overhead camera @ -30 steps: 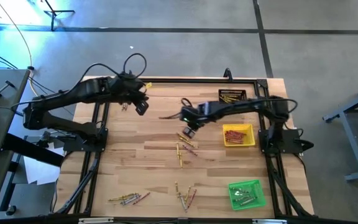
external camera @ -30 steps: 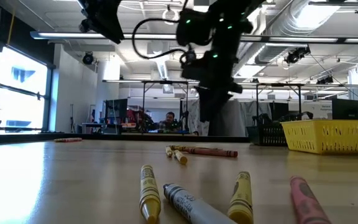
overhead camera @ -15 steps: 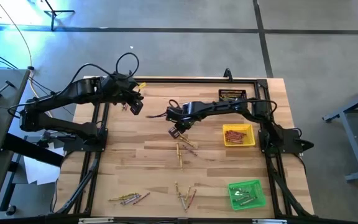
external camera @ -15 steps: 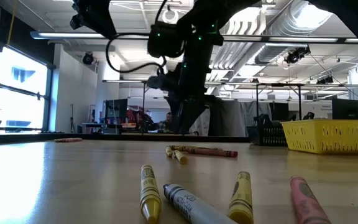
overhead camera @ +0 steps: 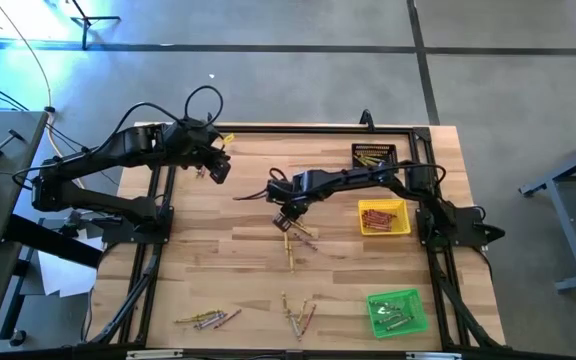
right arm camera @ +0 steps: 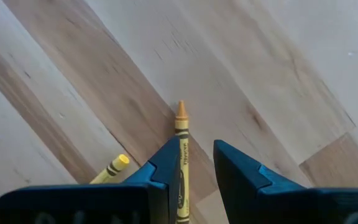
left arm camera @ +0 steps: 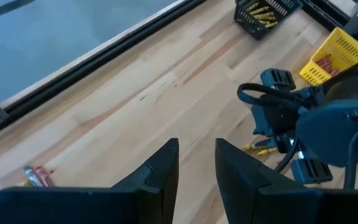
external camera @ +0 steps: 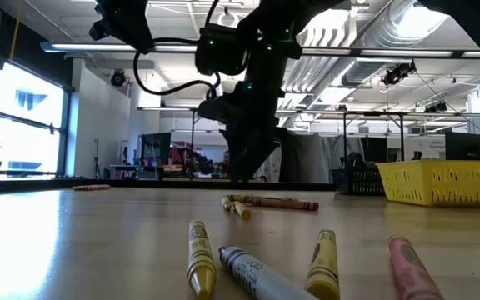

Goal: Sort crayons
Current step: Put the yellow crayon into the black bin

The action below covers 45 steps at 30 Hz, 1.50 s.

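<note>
- Directly below the right gripper (right arm camera: 196, 171), jaws slightly spread, lies a yellow crayon (right arm camera: 181, 162) (orange tip, dark label print) on the tabletop (right arm camera: 278, 81).
- Left gripper (left arm camera: 196, 163): jaws parted, empty.

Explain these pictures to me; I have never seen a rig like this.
Two dark robot arms work at a wooden table. One camera looks straight down, one sits at table height, and one rides on each wrist. Loose crayons lie scattered on the table, and some are already in the black tray, yellow tray and green tray. The right gripper, jaws open, is low over a yellow crayon and holds nothing. The left gripper waits open near the far left edge.
</note>
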### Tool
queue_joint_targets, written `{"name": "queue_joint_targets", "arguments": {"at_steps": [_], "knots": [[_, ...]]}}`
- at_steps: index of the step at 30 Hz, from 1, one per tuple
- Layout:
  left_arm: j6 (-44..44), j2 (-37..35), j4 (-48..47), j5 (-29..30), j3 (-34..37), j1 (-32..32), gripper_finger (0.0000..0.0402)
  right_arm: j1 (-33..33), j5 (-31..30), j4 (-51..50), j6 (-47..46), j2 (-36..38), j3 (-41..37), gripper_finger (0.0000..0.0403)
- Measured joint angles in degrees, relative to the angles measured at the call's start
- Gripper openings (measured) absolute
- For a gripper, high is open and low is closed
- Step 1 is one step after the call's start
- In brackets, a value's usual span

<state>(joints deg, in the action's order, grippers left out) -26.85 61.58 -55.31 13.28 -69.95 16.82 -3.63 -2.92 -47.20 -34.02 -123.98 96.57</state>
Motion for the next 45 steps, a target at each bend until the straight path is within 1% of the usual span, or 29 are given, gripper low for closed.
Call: {"name": "queue_joint_targets", "arguments": {"at_steps": [5, 10, 16, 21, 26, 34, 37, 41, 43, 45], "knots": [[-2.78, 0.00, 0.00, -0.34, 0.00, 0.00, 0.0090, 0.88, 0.04, 1.15, 0.00, 0.00, 0.00, 0.0083], [-3.60, 0.00, 0.02, -0.68, 0.00, -0.72, 0.0090, 1.50, -0.16, 1.99, 0.00, 0.00, 0.00, 0.0083], [-4.20, 0.02, 0.02, -0.66, 0.00, -1.85, 0.0090, 1.42, -2.87, 1.99, 1.42, 0.00, 0.00, 0.0083], [-4.66, 0.02, 0.04, -0.60, 0.00, -2.75, 0.0090, 1.39, -2.55, 1.94, 1.15, -0.38, 0.00, 0.0083], [-5.09, 0.02, 0.04, -0.41, 0.00, -3.56, 0.0090, 1.54, 0.47, 1.65, -0.44, -2.79, -0.02, 0.0083], [-5.09, 0.02, 0.04, 0.11, 0.00, -3.89, 0.0090, 1.53, -0.30, 1.43, -0.46, -3.52, -0.01, 0.0082], [-5.09, 0.02, 0.04, 0.79, 0.00, -3.87, 0.0090, 1.36, -0.07, 1.12, -0.47, -3.54, 0.00, 0.0068], [-5.09, 0.02, 0.04, 1.01, 0.00, -3.87, 0.0090, 0.91, -0.04, 0.90, 0.06, -3.54, 0.00, 0.0017], [-5.09, 0.02, 0.04, 1.03, 0.00, -3.87, 0.0090, 0.35, -0.06, 0.83, 0.90, -3.54, 0.02, 0.0010], [-5.08, 0.02, 0.04, 1.03, 0.00, -3.87, 0.0090, -0.26, 0.06, 0.81, 0.93, -3.54, 0.02, 0.0015]]}}
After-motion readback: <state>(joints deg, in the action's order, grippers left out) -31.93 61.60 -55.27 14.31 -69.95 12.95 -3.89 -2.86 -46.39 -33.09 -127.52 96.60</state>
